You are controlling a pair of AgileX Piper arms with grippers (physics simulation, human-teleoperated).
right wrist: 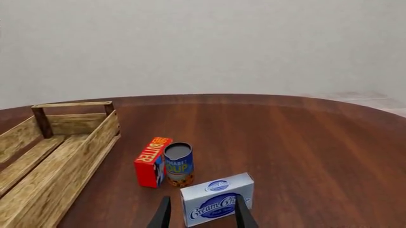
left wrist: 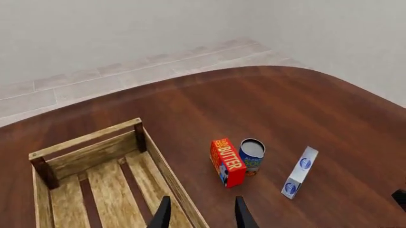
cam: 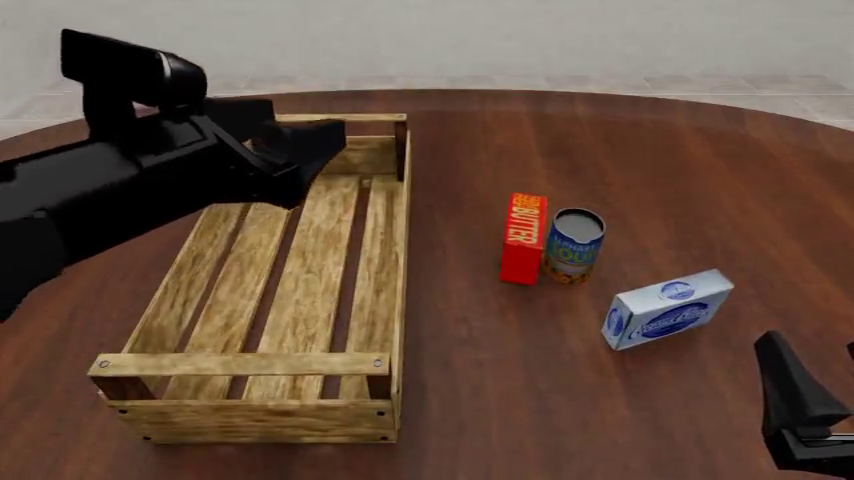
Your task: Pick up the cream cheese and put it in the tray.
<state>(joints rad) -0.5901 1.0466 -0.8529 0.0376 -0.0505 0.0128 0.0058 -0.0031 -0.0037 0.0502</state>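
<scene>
Ideally the right gripper (right wrist: 201, 213), jaws apart and empty, should drop squarely over the cream cheese (cam: 669, 308), lying on the table right of the tray (cam: 387, 230), then close across its narrow sides.

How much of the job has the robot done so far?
Nothing is finished yet. The cream cheese lies on the table beside the can and butter box, outside the tray, which holds no groceries. The right end effector is open and lined up just short of the cream cheese, not gripping it. Grasping, lifting, carrying and placing all remain. The left end effector waits open over the tray.
</scene>
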